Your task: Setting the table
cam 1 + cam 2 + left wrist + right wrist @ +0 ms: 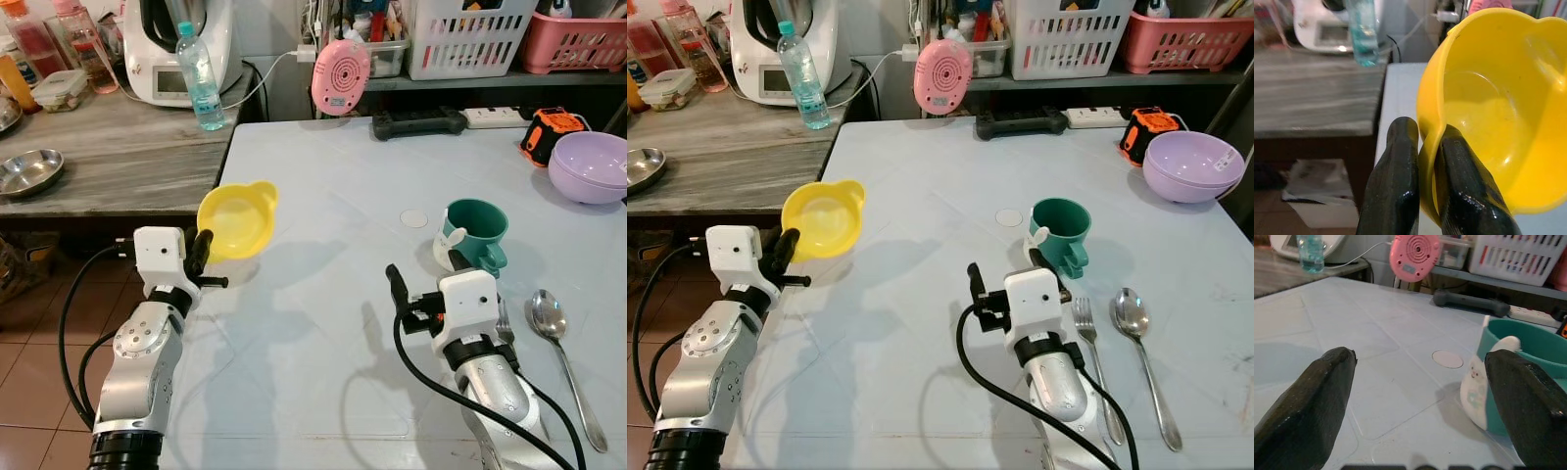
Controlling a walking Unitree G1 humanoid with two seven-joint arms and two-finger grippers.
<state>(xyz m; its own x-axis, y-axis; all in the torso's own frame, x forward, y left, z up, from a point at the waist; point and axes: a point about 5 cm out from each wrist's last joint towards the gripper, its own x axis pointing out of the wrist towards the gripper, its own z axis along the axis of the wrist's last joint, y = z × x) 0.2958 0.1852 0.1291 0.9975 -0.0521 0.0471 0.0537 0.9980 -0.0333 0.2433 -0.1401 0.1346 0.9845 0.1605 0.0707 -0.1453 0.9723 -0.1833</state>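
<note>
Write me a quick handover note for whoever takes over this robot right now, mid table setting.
Left gripper: shut on the rim of the yellow bowl, held in the air over the left edge of the white table.
Right gripper: open, empty, low over the table just short of the teal mug.
Done: fork and spoon lie side by side to the right of the right arm; the mug stands behind them.
Left: set the yellow bowl down at the place setting. The purple bowl sits at the far right edge, untouched.
</note>
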